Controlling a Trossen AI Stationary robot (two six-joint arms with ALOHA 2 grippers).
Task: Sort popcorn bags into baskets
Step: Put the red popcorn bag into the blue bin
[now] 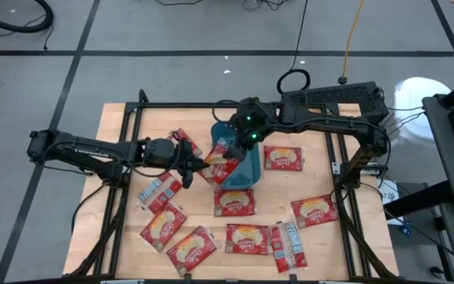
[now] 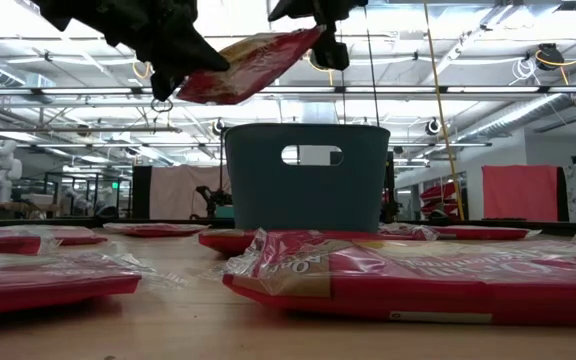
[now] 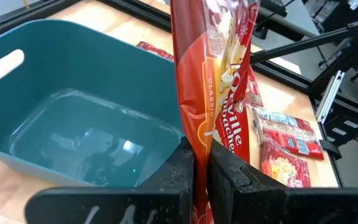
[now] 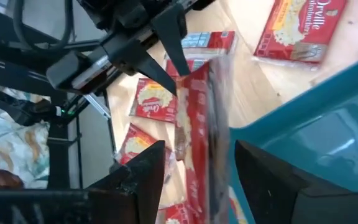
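A red popcorn bag (image 2: 253, 62) hangs in the air over the teal basket (image 2: 308, 190), which stands on the table's middle. My left gripper (image 3: 202, 158) is shut on the bag's end nearer the table's left edge. My right gripper (image 4: 199, 149) is open at the bag's other end. Its two fingers stand on either side of the bag, and I see no touch. The basket (image 3: 73, 124) has nothing in it. Several more popcorn bags (image 1: 234, 202) lie flat on the wood around it. My left gripper pinches the bag's short end (image 3: 199, 146) between its two fingers, reaching in from the table's left and slanting a little downward. The bag is lifted clear above the basket's rim, sloping up away from the fingers toward my right gripper.
Loose bags lie left of the basket (image 1: 159, 192), right of it (image 1: 282, 158) and along the near edge (image 1: 247, 237). Some show a silvery back (image 1: 290, 244). A black frame (image 1: 341, 170) runs around the wooden top. Bags in the low view (image 2: 418, 275) lie close to the camera.
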